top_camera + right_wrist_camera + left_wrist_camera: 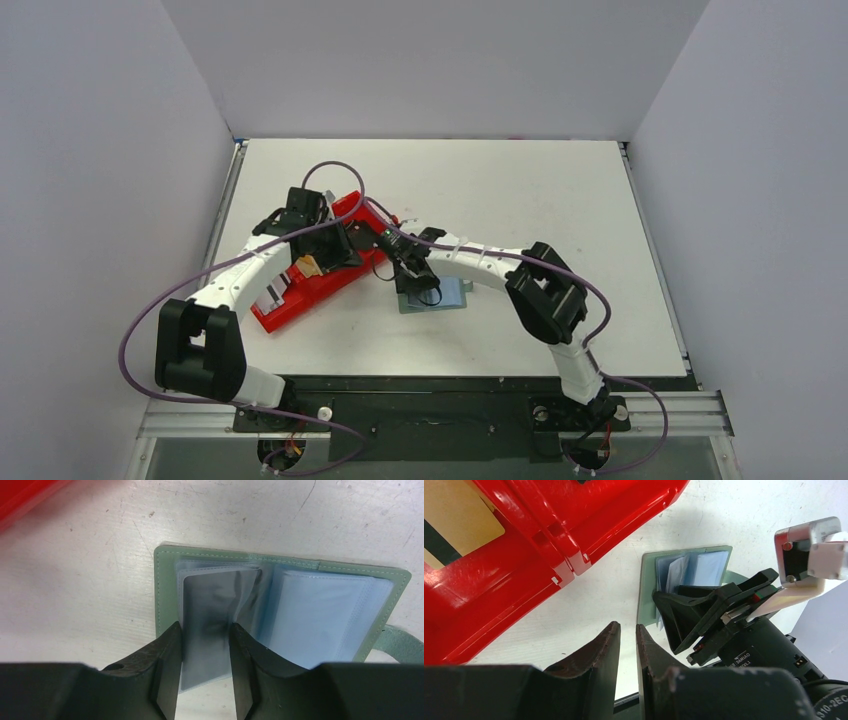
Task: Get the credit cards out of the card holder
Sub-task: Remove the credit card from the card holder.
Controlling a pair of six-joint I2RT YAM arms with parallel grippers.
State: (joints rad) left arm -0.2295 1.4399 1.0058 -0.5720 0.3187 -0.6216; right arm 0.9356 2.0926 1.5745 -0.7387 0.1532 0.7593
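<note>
The right gripper (204, 626) is tip-down on the open card holder (165, 590). Its jaws stand part-way apart on either side of one raised clear sleeve (207, 600). Whether they press on that sleeve cannot be told. The left gripper (627, 627) hangs just left of the holder. Its jaws are nearly together, with a thin slit between them and only white table (589, 610) showing through.

The left wrist view shows small white print on the right gripper's black body, tilted, reading "DAMIAO". Lower down, "310-2EC" is cut off by the frame edge. No writing can be read on the holder or the card.

The sleeves are cloudy pale blue, and whether any credit cards sit inside them cannot be made out. One tan-yellow card (459, 520) with a dark stripe lies in the red tray (524, 570) left of the holder, cut by the picture's edge. From above, the right arm hides the back left part of the holder, and its right part and front edge show. Its strap tab (400, 642) runs out of frame on the side away from the tray.

The holder lies flat, apart from the tray, with a strip of bare table between them. Wide bare table lies to the holder's right and beyond it.
</note>
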